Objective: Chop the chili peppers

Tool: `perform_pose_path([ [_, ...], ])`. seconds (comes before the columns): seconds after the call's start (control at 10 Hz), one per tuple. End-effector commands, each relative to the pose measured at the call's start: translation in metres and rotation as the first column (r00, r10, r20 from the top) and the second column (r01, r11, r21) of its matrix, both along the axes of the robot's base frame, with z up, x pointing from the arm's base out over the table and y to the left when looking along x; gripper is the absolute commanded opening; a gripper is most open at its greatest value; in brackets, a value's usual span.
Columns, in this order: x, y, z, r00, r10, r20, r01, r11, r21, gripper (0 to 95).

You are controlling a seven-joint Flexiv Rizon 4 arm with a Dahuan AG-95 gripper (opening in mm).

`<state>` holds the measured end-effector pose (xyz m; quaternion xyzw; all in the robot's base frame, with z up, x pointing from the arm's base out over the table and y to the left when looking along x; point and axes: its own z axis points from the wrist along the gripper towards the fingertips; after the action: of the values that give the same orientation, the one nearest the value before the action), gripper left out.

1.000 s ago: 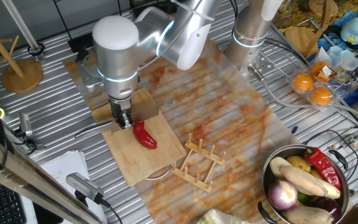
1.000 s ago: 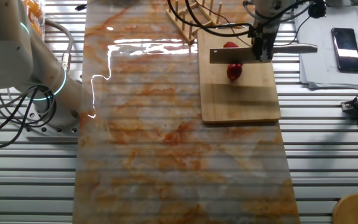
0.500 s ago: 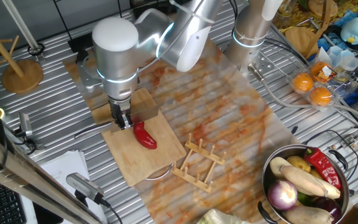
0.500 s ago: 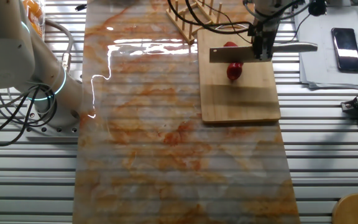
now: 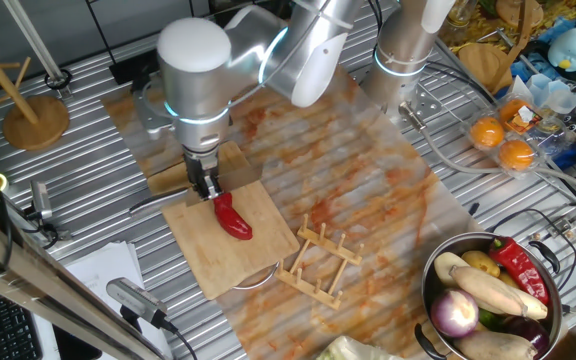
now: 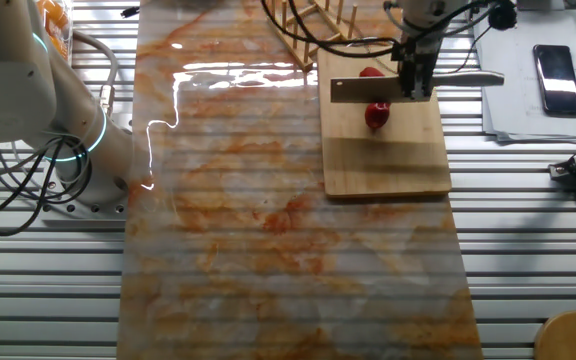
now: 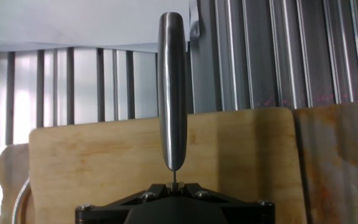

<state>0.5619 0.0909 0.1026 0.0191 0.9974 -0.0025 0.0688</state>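
Note:
A small glossy red chili pepper (image 5: 233,217) lies on the wooden cutting board (image 5: 258,250). My gripper (image 5: 208,185) stands right over its upper end, shut on a knife. In the other fixed view the knife blade (image 6: 366,90) lies across the chili pepper (image 6: 376,115), with red showing on both sides of it. I cannot tell whether the blade touches or has cut it. The hand view shows the steel knife handle (image 7: 171,93) rising from my gripper (image 7: 174,185) above the cutting board (image 7: 241,149); the pepper is hidden there.
A small wooden rack (image 5: 320,258) sits just right of the board. A pot of mixed vegetables (image 5: 488,295) stands at the front right and oranges (image 5: 503,140) at the far right. A wooden stand (image 5: 36,120) is at the left. A phone (image 6: 556,65) lies beside the board.
My gripper and the knife have shifted a little along the board, rightward in one fixed view and leftward in the other. The pepper has not moved.

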Motion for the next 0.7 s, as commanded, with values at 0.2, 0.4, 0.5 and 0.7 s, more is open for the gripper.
perform_pose_path([
  [0.2,-0.0004,0.0009,-0.0027,1.0,0.017,-0.012,-0.017,1.0,0.0,0.0],
  [0.4,-0.0007,0.0013,-0.0029,1.0,0.004,-0.011,-0.004,1.0,0.001,0.0],
  [0.5,-0.0005,0.0023,-0.005,1.0,-0.012,-0.012,0.012,1.0,0.004,0.0],
  [0.7,-0.0003,0.002,-0.0087,0.999,-0.029,-0.015,0.029,1.0,0.002,0.0],
])
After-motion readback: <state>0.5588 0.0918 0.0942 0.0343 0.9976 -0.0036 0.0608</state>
